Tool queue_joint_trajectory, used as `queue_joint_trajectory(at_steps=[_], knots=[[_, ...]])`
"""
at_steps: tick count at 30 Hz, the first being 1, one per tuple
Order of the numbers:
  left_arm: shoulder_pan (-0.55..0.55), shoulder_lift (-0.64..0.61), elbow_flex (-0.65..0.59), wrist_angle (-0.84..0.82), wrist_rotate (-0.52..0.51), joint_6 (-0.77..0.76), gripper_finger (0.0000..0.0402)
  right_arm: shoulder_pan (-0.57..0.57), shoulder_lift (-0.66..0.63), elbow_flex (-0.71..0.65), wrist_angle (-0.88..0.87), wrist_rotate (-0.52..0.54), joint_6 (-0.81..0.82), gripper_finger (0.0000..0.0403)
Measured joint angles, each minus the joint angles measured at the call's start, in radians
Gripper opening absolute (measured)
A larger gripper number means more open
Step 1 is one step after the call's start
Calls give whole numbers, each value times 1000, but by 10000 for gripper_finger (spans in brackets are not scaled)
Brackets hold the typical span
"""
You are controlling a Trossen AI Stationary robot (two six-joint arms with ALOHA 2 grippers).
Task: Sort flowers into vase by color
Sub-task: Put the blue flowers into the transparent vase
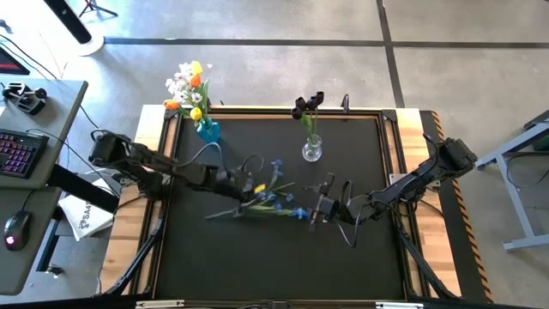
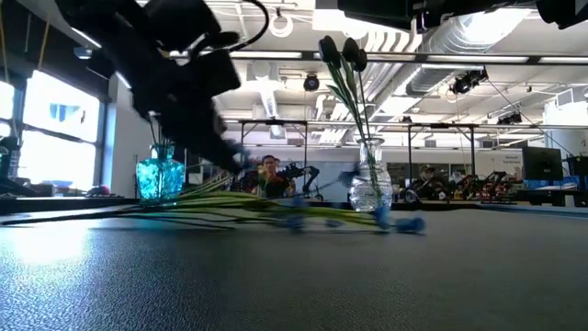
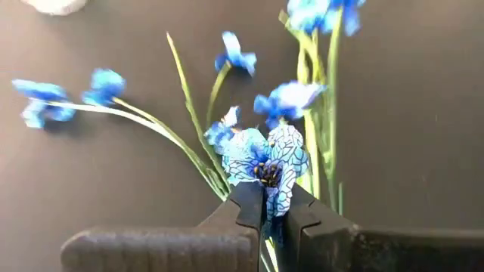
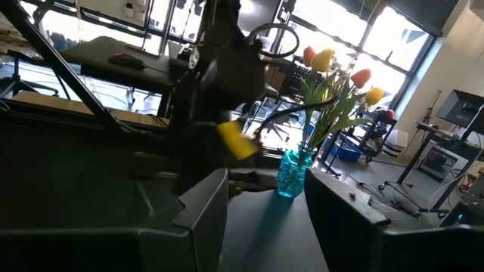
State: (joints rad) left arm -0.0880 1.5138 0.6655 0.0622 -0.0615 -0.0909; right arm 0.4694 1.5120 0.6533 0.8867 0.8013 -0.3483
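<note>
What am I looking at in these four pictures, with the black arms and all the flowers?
Two dark robot arms work at a black-topped table. One picture looks straight down, one looks level across the tabletop, and two come from cameras on the arms' wrists.

Near the far edge stand a turquoise glass vase holding white, orange and yellow flowers, and a clear glass vase holding dark near-black tulips. Loose blue sprays on green stems lie mid-table.

The left gripper has shut on one blue spray, as its wrist camera shows. The right gripper waits beside the pile, fingers apart, holding nothing.
</note>
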Motion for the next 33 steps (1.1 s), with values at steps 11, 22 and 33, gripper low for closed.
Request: queue_joint_trajectory(at_steps=[11,22,33], knots=[[137,-2,1,104,100,-3,16,2,0,0,-8,27,10,174],[129,-10,175,-450,74,110,143,2,0,0,-8,29,11,174],[23,-28,297,-1070,-130,-38,168,2,0,0,-14,30,20,174]])
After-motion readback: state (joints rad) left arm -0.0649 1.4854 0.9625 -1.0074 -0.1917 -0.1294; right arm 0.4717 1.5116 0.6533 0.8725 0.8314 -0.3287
